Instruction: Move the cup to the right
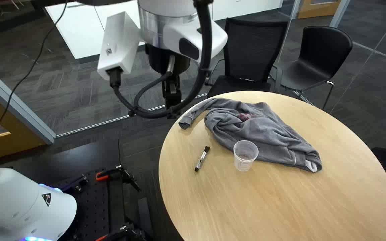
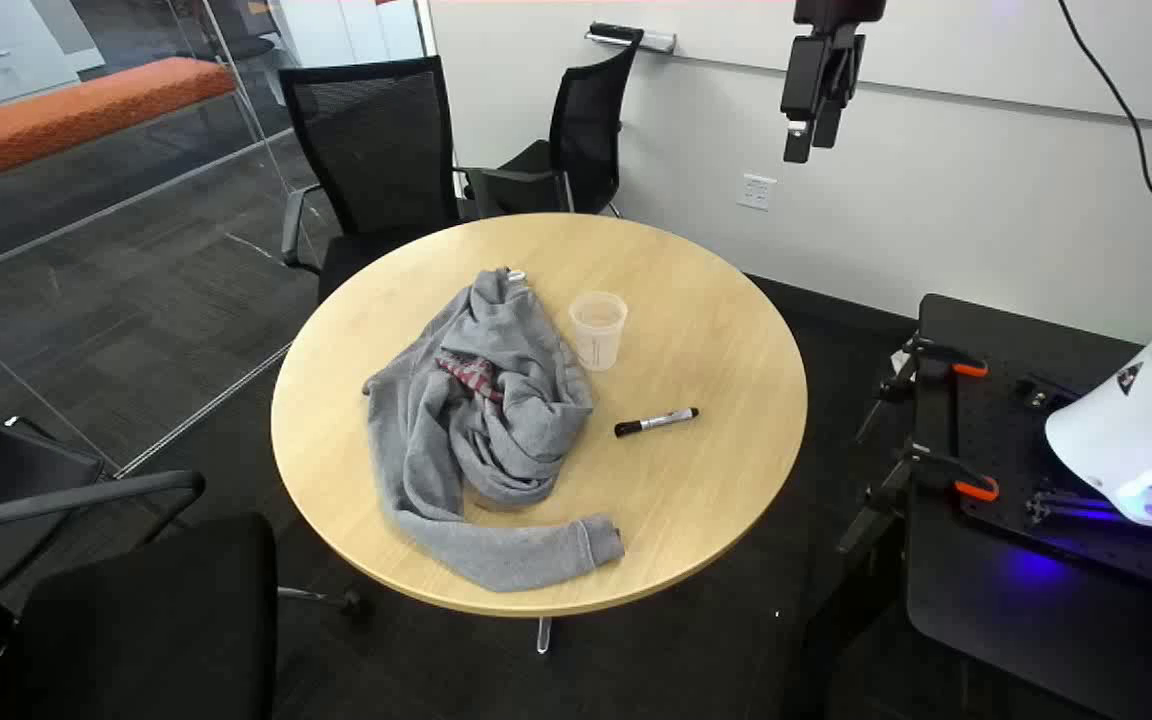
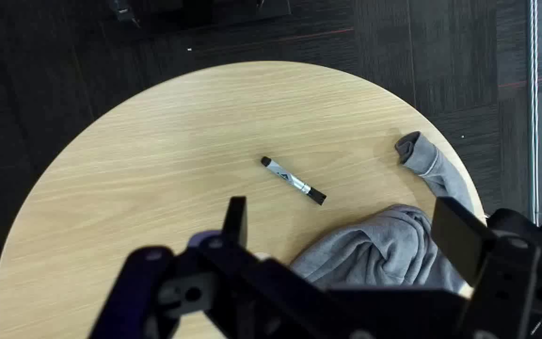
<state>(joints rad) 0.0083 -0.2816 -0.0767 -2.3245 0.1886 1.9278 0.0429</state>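
In both exterior views we are seeing black chairs standing beside a round, pale, wood-grained table on dark floor. In an exterior view, an orange-topped bench is running behind glass while a white wall is rising beyond the table, carrying an outlet

Lettering: none can be read. Markings recorded: pen, dark print carried on silver, too small to be made out; cup, faint marks borne on the side, not decipherable; arm base, a dark badge with a pale figure, seen in both exterior views, unidentified; white box on the arm, a small grey emblem, likewise not to be read.
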